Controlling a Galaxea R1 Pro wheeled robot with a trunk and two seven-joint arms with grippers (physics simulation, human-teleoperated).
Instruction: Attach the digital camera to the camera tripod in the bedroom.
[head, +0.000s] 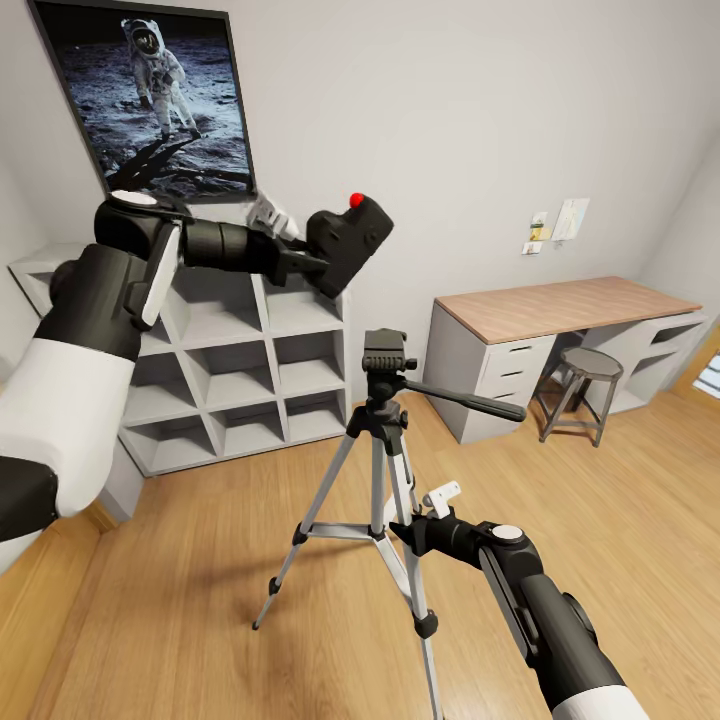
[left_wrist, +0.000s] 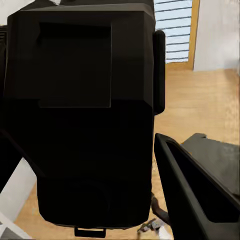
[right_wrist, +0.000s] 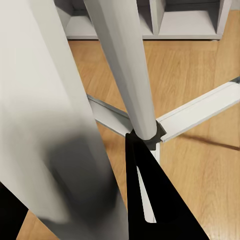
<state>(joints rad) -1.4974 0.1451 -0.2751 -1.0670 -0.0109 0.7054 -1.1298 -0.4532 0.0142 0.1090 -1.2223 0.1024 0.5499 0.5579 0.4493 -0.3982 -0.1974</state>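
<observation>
left hand (head: 318, 262) raised, digital camera (head: 350, 240) above camera tripod (head: 385, 440)

No legible text or labels anywhere.

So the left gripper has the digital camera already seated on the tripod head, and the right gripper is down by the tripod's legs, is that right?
Not quite. In the head view the left gripper holds the digital camera up in the air, above the tripod head and apart from it, not seated on it. The rest stands: the right gripper is down by the camera tripod's legs.
</observation>
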